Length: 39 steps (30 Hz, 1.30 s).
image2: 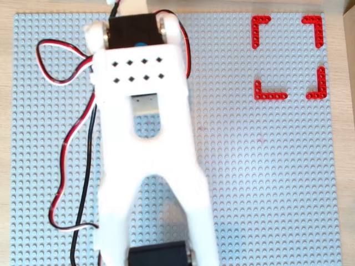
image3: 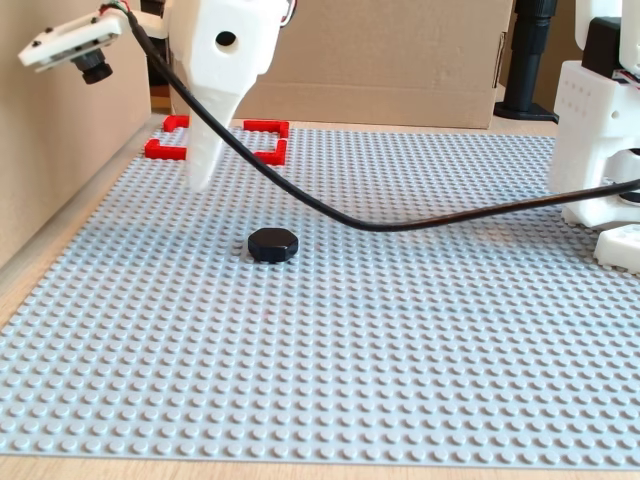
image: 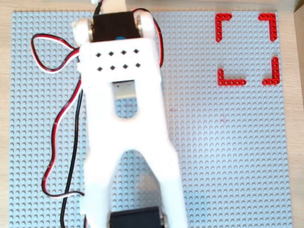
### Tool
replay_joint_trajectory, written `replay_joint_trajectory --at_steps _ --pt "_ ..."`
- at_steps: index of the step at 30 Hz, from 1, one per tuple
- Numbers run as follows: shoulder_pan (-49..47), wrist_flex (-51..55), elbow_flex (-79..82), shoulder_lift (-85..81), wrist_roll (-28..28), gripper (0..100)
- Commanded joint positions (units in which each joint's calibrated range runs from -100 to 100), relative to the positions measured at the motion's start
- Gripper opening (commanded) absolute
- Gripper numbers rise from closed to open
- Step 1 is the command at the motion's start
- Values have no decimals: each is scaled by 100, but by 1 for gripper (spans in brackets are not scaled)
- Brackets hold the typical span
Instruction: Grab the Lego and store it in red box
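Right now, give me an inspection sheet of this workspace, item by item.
Surface: grey studded baseplate on a wooden table.
Job's things: black Lego lies flat on the baseplate in the fixed view; hidden under the arm in both overhead views. Red box, four corner brackets with gaps, holds nothing.
Clutter: nothing seen.
Gripper: gripper hangs above the baseplate, between the Lego and the red box in the fixed view, touching neither; open or shut cannot be told.
Cables: black cable sags across above the baseplate; red, white and black wires loop beside the arm.
Surroundings: cardboard wall behind; small camera at upper left.
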Motion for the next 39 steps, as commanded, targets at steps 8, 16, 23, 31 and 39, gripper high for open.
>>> replay_joint_trajectory --at_steps 8,16,23,31,39 --pt "-42 2 649 -319 -271 14" --pt "-243 178 613 -319 -474 14" --pt "-600 266 603 -802 -646 14" --pt "-533 485 976 -1684 -605 14" --pt "-243 -313 2067 -1684 -599 14"
